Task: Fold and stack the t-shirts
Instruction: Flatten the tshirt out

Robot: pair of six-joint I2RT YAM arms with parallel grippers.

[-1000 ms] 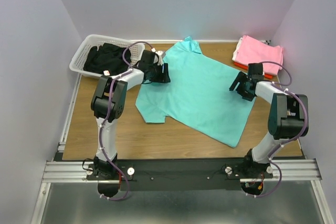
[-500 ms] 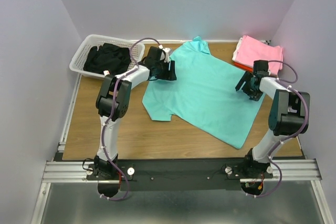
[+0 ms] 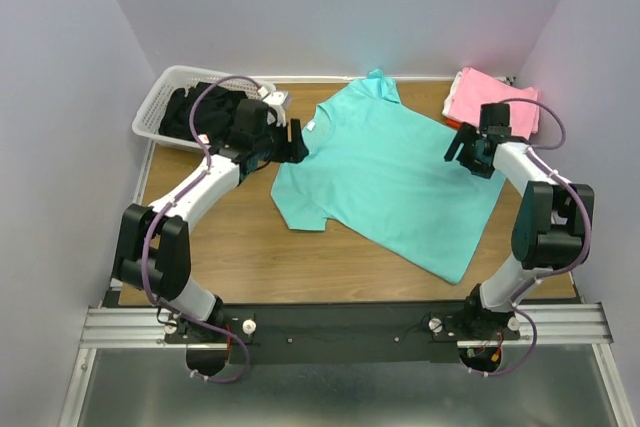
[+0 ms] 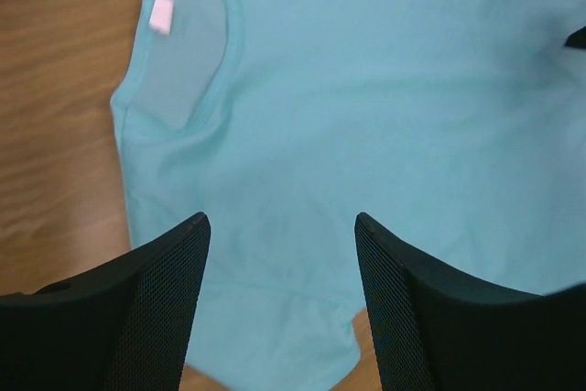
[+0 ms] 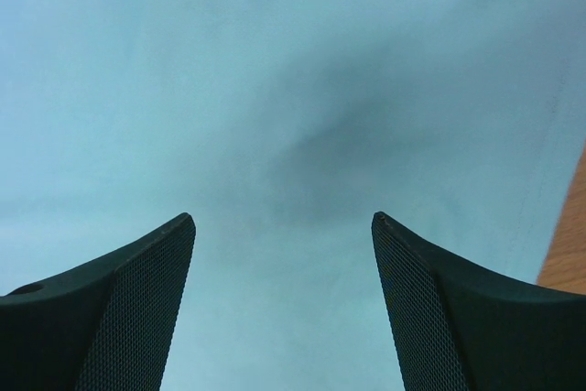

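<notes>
The turquoise t-shirt (image 3: 385, 177) lies spread flat on the wooden table, collar toward the back left. It fills the left wrist view (image 4: 366, 107), where its collar and pink label show, and the right wrist view (image 5: 275, 89). My left gripper (image 3: 292, 142) is open and empty just left of the shirt's collar edge. My right gripper (image 3: 462, 152) is open and empty above the shirt's right edge. A folded pink t-shirt (image 3: 495, 97) lies on a red-orange one (image 3: 455, 125) at the back right.
A white slatted basket (image 3: 165, 107) holding dark clothes stands at the back left corner. Bare wood (image 3: 230, 247) lies in front of the turquoise shirt. Walls close in the table on three sides.
The turquoise shirt was dragged right, then let go and now lies flat. My left gripper drew back to the left off the shirt. My right gripper shifted slightly back.
</notes>
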